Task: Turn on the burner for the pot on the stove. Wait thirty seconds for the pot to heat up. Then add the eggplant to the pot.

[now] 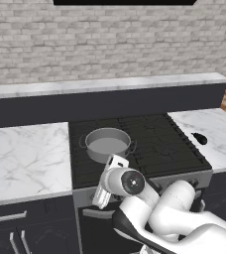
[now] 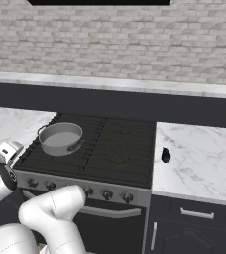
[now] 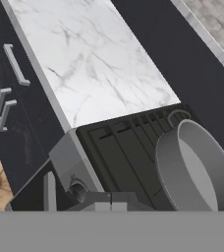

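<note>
Now the claw (image 1: 106, 184) hangs low at the stove (image 1: 154, 144) front, likely after a knob (image 3: 77, 189).
Its opening I cannot tell; the pot (image 1: 107, 144) sits at ten o'clock on the grates; the eggplant (image 1: 199, 138) waits on the right table (image 1: 219, 134).

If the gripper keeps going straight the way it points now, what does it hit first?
Likely the stove's grey front strip at its left end, by the leftmost knob, just ahead of the gripper. Depth is unclear; the pot sits off to one side.
</note>
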